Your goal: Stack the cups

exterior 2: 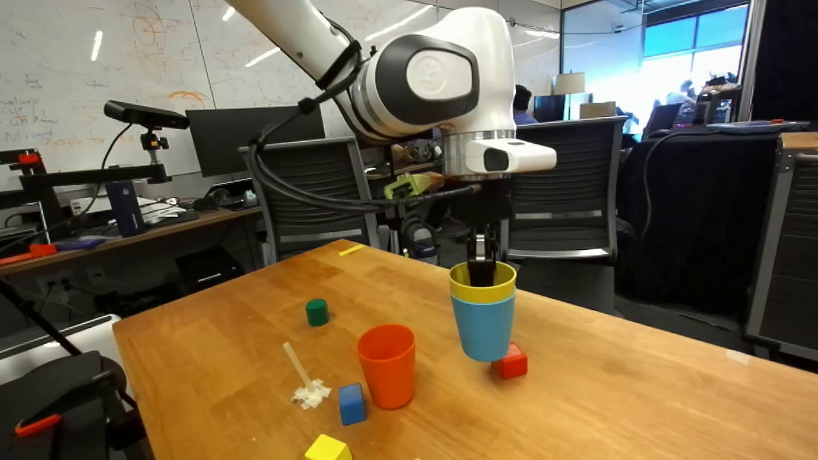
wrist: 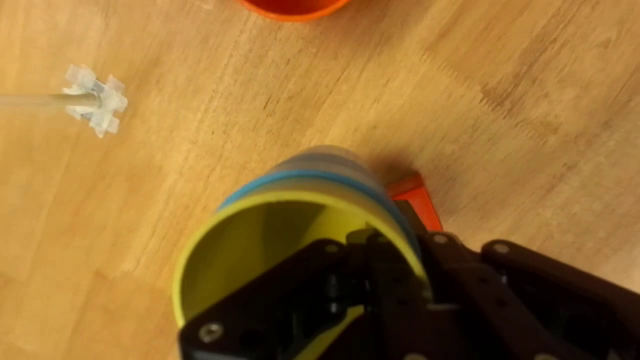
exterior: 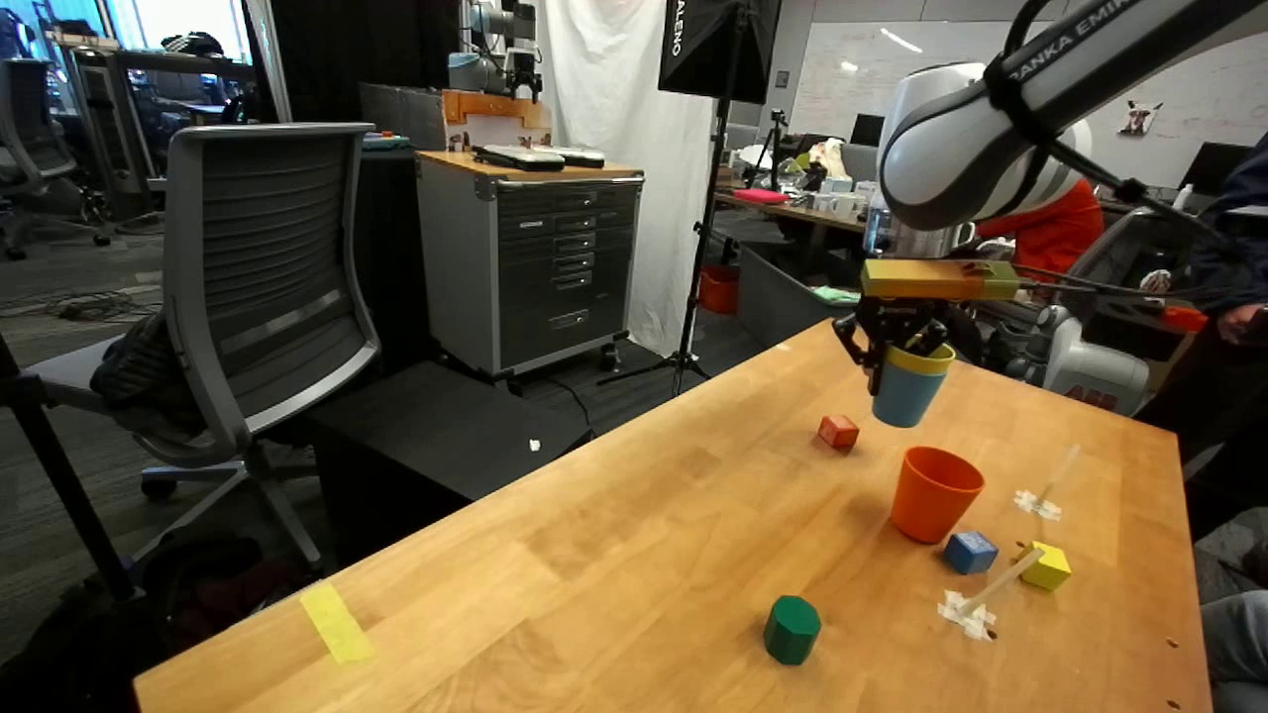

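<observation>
The yellow cup (exterior: 922, 360) sits nested inside the blue cup (exterior: 904, 397), with only its rim band showing above the blue one (exterior 2: 484, 327). My gripper (exterior 2: 482, 271) is shut on the side walls of both cups, one finger inside the yellow cup (wrist: 235, 250) and one outside the blue cup. It holds them above the table, slightly tilted. The orange cup (exterior: 934, 500) stands upright and open on the table, apart from the held cups. In the wrist view only its near rim (wrist: 295, 16) shows at the top edge.
A red block (exterior 2: 513, 362) lies near the held cups. A blue cube (exterior: 970, 553) is close beside the orange cup, with a yellow cube (exterior: 1046, 565) near it. Two thin sticks (exterior: 1003, 582) are taped at a slant to the table (exterior: 594, 555). A green block (exterior: 792, 630) stands farther off.
</observation>
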Controlling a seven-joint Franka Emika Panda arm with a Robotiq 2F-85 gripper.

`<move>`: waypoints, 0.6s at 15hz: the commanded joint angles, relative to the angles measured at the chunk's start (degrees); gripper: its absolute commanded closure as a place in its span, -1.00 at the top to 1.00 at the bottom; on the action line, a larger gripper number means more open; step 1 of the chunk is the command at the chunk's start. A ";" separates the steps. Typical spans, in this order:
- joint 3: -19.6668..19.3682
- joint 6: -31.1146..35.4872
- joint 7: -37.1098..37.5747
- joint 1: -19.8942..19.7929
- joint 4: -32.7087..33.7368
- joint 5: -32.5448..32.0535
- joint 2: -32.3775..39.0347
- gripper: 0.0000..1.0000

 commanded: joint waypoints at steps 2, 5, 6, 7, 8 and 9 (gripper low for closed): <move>-0.47 4.13 -0.38 1.48 -11.38 -1.40 -10.84 -0.96; 0.01 6.77 -1.06 2.07 -16.90 -2.21 -15.52 -0.96; 0.30 7.68 -1.71 2.24 -18.66 -2.21 -16.88 -0.96; 0.56 8.75 -2.43 2.52 -20.49 -2.42 -18.18 -0.96; 0.76 9.46 -2.78 2.90 -22.06 -2.81 -19.08 -0.96; 0.86 10.12 -2.88 3.31 -23.50 -3.42 -19.89 -0.96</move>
